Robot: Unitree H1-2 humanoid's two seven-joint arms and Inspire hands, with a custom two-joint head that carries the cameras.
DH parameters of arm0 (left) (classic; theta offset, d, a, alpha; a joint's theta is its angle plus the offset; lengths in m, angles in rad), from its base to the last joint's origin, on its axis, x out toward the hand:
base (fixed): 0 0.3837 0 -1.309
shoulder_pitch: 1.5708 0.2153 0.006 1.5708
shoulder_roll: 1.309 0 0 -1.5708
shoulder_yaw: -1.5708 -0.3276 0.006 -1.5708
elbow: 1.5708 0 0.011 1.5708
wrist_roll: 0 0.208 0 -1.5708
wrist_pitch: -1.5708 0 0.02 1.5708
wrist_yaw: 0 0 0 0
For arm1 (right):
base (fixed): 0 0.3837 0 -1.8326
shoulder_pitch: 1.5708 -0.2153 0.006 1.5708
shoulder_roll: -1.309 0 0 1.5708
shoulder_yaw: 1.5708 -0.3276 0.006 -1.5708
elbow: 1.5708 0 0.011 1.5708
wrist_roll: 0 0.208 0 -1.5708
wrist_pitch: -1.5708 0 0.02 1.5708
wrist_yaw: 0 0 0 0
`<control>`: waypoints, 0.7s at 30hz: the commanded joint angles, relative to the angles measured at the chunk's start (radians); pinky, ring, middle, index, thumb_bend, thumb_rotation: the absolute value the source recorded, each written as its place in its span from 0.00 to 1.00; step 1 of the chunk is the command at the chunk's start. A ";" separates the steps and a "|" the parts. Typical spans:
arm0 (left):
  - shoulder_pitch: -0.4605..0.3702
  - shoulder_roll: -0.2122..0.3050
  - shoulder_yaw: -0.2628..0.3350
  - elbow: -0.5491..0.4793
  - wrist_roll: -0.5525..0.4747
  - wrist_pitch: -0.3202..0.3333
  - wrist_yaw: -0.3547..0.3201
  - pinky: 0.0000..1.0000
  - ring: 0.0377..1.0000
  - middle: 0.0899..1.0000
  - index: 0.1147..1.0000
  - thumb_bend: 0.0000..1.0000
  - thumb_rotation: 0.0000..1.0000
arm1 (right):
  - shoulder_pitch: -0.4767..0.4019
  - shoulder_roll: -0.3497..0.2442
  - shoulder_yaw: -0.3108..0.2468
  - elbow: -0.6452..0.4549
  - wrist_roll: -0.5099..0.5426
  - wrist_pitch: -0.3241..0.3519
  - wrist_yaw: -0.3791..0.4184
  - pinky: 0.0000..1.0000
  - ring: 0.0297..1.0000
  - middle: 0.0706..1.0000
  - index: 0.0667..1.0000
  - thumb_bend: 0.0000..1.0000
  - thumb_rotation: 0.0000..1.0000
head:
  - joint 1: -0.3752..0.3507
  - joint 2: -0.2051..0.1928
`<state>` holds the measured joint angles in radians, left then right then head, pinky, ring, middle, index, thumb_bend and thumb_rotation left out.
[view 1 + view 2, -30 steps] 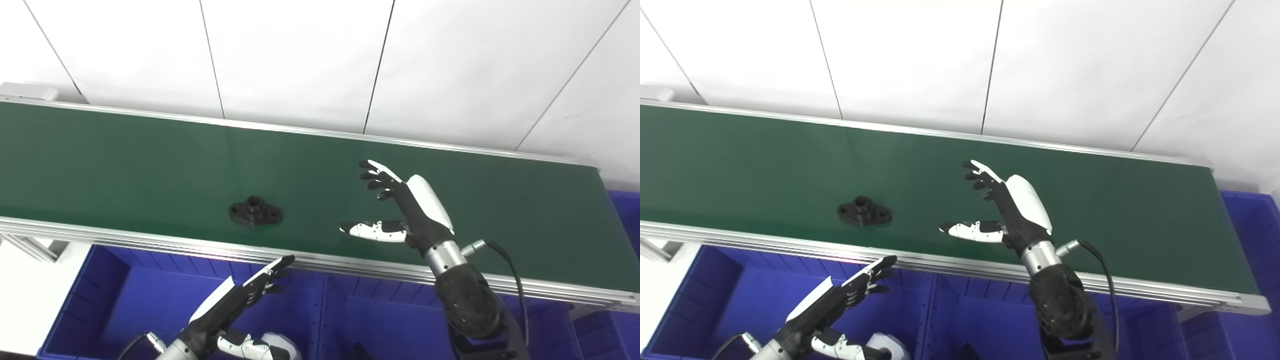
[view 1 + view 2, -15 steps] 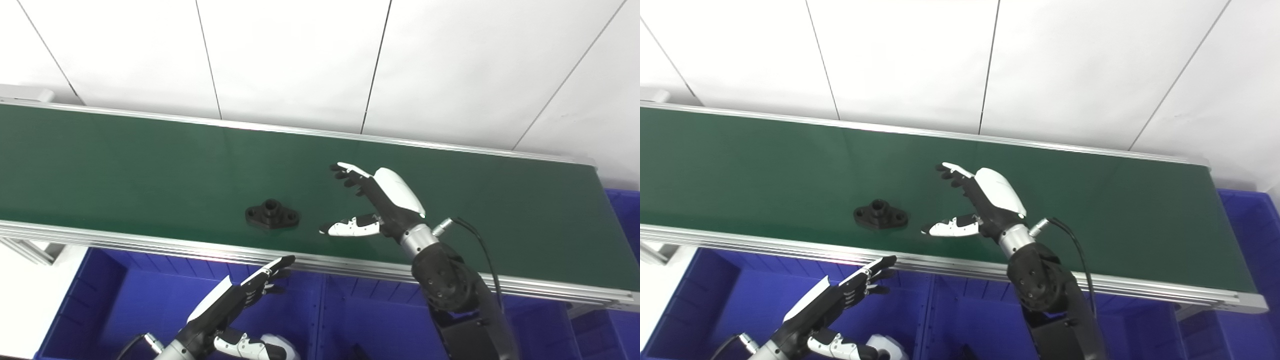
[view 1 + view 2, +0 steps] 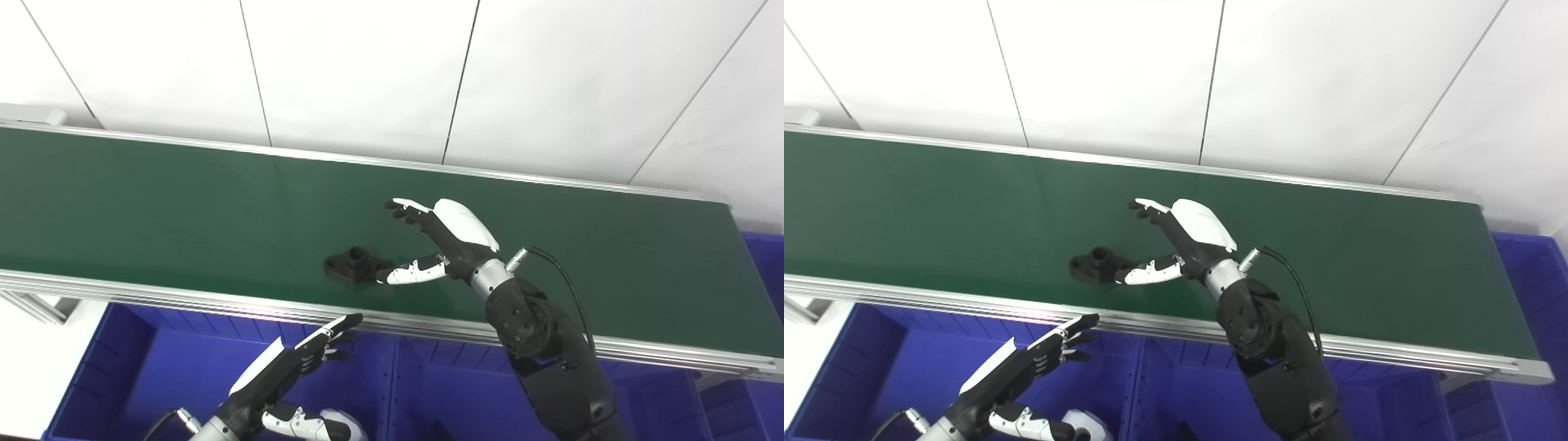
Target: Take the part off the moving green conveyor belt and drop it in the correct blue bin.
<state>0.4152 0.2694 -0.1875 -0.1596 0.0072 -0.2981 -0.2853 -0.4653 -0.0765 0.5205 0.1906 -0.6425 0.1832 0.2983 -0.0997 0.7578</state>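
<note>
The right hand (image 3: 450,236) hung spread over the green conveyor belt (image 3: 153,196), thumb beside the black part (image 3: 354,264), seemingly poised to catch it, while the left hand (image 3: 288,367) waited flat-fingered below the belt

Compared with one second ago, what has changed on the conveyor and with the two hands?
The black flanged part has ridden the green conveyor belt to the right. The right hand, open, has swung left to meet it; its thumb tip now reaches the part's right end, with no grasp yet. The left hand has stayed open over the blue bins, below the belt's near rail.
</note>
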 commanded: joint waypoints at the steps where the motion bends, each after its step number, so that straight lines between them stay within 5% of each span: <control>1: 0.006 0.005 -0.002 -0.038 -0.002 -0.013 -0.004 0.83 0.93 0.97 0.93 0.70 0.42 | -0.042 0.013 0.001 0.001 -0.001 -0.042 -0.021 0.75 0.81 0.83 0.86 0.75 0.31 | 0.001 0.001; 21: 0.010 -0.006 -0.003 -0.061 0.018 -0.008 0.001 0.83 0.92 0.97 0.93 0.70 0.42 | 0.001 -0.012 0.059 0.130 -0.039 -0.090 -0.085 0.72 0.78 0.80 0.82 0.72 0.18 | 0.004 0.022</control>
<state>0.4222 0.2616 -0.1907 -0.1920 0.0251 -0.2888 -0.2869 -0.4696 -0.0995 0.5666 0.3118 -0.6895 0.1426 0.2096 -0.0967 0.7792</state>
